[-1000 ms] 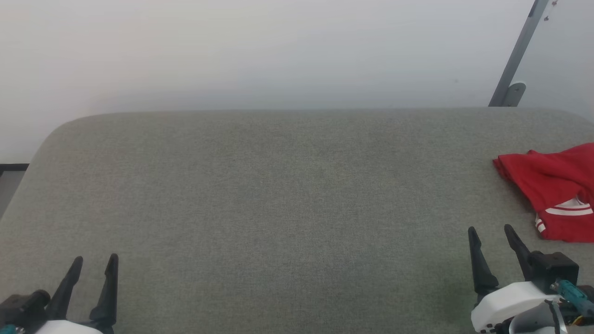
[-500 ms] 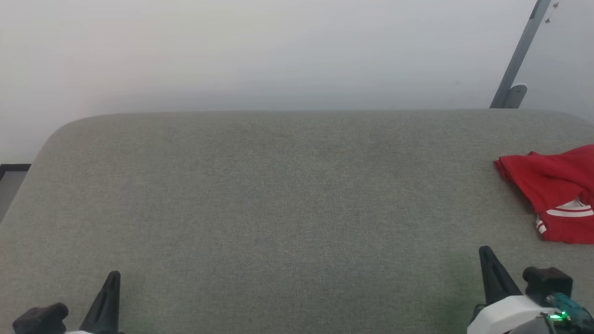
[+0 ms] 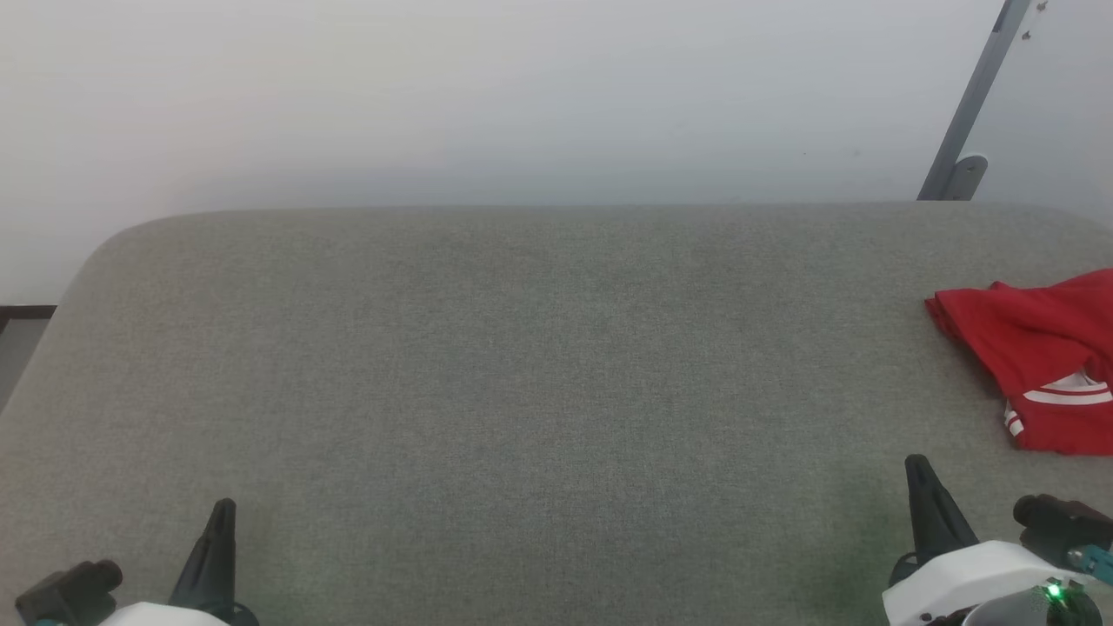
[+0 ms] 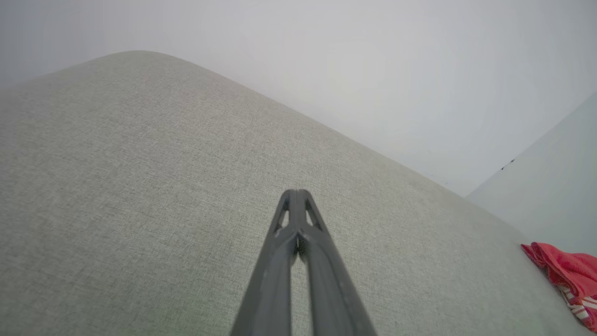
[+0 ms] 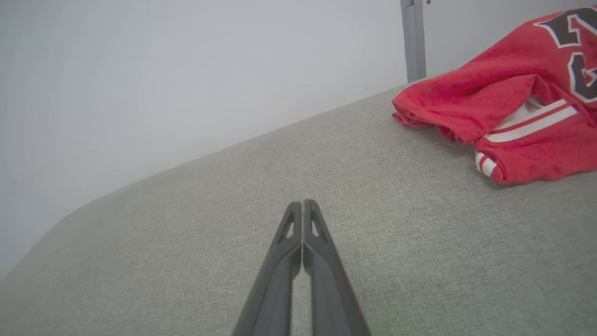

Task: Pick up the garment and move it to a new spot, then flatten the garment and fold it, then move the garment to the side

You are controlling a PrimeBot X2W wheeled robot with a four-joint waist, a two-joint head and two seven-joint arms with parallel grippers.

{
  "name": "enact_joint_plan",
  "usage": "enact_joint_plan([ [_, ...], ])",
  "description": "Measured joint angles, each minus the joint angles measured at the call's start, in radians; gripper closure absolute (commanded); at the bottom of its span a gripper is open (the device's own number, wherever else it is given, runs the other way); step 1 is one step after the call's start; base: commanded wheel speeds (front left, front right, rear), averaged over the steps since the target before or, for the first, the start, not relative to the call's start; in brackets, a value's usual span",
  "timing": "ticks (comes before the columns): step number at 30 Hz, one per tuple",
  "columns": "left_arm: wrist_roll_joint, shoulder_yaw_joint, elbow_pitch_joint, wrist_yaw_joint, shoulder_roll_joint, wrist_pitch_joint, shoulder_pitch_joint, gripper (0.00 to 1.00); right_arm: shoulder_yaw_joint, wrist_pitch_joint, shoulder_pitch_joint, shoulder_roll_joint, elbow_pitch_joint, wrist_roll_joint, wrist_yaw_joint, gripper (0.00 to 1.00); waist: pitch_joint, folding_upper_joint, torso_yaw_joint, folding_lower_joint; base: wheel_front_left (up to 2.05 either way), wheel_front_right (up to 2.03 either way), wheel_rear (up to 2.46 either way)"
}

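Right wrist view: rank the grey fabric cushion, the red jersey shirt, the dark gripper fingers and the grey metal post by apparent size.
1. grey fabric cushion
2. bright red jersey shirt
3. right gripper, shut, enlarged by nearness to the camera
4. grey metal post

Soft, even, bright light falls across the grey upholstered surface (image 3: 522,391); the pale wall (image 3: 435,87) looks washed out; the red garment (image 5: 489,107) casts a faint, narrow shadow along its near edge; the 2 wrist views bow at the edges; a green indicator light (image 3: 1054,593) glows small.
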Motion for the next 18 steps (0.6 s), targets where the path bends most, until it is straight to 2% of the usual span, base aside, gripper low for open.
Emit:
enact_joint_plan([
  [18,-0.215,0.021,-0.006,0.000,-0.059,0.077,-0.042,1.00,0.000,0.064,-0.022,0.006,-0.015,0.303,0.000,1.00,0.005,0.0001,-0.002,0.0000,0.00,0.00,0.00],
])
